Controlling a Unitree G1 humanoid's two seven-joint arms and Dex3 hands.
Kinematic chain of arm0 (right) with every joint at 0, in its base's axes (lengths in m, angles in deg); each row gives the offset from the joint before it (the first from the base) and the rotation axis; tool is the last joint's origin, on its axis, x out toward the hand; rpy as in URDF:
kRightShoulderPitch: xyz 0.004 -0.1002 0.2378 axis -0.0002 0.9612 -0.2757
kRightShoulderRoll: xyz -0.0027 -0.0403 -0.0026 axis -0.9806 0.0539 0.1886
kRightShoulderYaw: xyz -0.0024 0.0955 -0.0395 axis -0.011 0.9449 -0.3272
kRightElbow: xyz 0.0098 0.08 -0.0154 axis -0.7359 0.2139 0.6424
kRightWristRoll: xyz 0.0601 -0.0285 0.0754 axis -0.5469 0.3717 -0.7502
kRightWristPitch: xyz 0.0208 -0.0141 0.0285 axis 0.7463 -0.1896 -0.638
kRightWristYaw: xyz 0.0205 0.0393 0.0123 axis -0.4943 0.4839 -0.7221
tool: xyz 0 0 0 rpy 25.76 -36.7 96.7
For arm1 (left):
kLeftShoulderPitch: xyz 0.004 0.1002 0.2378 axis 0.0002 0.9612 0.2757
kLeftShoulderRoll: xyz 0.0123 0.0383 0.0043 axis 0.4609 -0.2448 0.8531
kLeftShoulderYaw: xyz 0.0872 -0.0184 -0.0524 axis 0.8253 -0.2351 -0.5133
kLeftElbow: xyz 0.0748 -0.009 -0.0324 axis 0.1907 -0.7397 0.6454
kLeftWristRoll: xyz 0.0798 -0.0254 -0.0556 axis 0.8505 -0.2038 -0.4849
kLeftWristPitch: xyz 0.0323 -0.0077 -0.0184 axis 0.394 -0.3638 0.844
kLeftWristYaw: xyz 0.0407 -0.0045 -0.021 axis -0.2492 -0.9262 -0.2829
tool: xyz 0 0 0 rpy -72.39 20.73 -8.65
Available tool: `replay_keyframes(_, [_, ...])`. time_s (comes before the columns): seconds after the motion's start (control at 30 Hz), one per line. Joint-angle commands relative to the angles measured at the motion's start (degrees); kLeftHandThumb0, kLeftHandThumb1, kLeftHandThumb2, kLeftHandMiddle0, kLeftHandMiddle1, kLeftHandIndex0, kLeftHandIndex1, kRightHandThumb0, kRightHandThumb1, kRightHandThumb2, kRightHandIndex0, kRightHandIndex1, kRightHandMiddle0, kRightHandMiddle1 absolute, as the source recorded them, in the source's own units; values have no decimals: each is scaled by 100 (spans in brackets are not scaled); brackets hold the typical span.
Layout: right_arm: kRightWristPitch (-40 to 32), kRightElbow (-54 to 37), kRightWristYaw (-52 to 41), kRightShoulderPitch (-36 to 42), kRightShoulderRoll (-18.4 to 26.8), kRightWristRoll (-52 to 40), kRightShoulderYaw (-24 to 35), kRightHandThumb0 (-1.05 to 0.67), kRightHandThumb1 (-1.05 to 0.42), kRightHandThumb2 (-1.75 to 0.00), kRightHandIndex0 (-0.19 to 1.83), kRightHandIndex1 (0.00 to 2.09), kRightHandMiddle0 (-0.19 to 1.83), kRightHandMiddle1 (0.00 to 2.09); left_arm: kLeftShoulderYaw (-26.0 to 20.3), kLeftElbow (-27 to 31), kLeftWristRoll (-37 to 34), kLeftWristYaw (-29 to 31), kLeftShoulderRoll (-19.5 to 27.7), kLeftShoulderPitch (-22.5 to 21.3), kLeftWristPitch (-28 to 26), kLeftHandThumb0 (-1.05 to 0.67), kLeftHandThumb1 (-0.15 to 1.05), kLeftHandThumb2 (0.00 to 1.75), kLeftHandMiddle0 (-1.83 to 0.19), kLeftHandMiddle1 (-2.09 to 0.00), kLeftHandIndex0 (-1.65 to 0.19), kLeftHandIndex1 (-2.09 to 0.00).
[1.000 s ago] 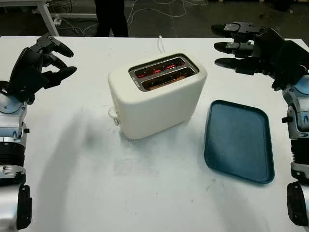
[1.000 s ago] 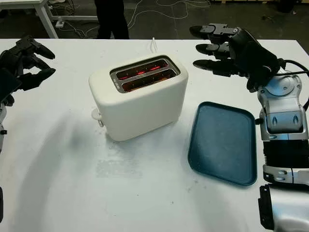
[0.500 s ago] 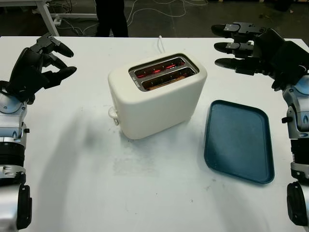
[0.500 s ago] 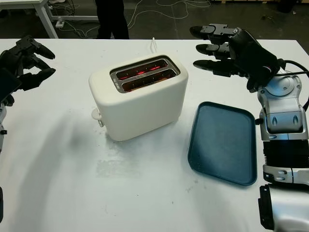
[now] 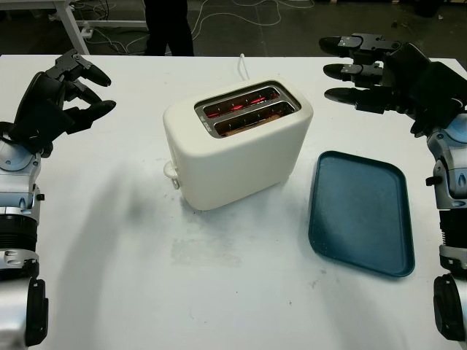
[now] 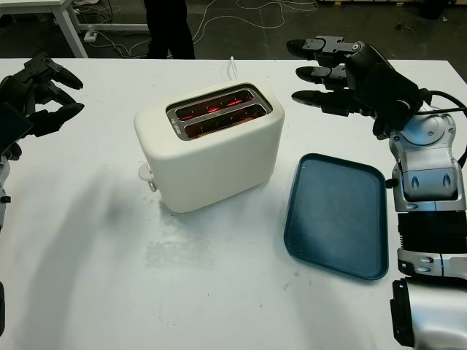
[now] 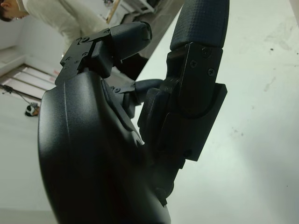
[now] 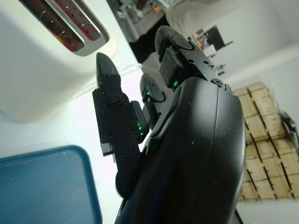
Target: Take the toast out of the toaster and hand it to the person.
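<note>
While the toaster glows between them, I see my left hand and right hand released, fingers holding nothing.

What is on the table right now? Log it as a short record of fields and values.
toaster: cream two-slot toaster at table centre, elements glowing red
toast: toast sunk in the front slot, not popped up
tray: dark blue rectangular tray, to the toaster's right
left hand: open, raised, left of the toaster
right hand: open, raised beyond the tray
person: person in light top and dark trousers at the far table edge
</note>
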Motion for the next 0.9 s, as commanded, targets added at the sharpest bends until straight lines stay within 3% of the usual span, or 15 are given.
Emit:
replay_keyframes(0.0, [65, 1, 1, -30, 1, -18, -11, -17, -92, -8, 54, 1, 51, 0, -18, -45, -86, 19, -7, -74, 33, -105, 92, 18, -30, -158, -23, -152])
replay_keyframes(0.87, [110, 28, 8, -10, 5, -2, -14, -22, -92, -7, 54, 1, 52, 0, -34, -40, -109, 20, -16, -39, 47, -105, 92, 18, -29, -158, -22, -151])
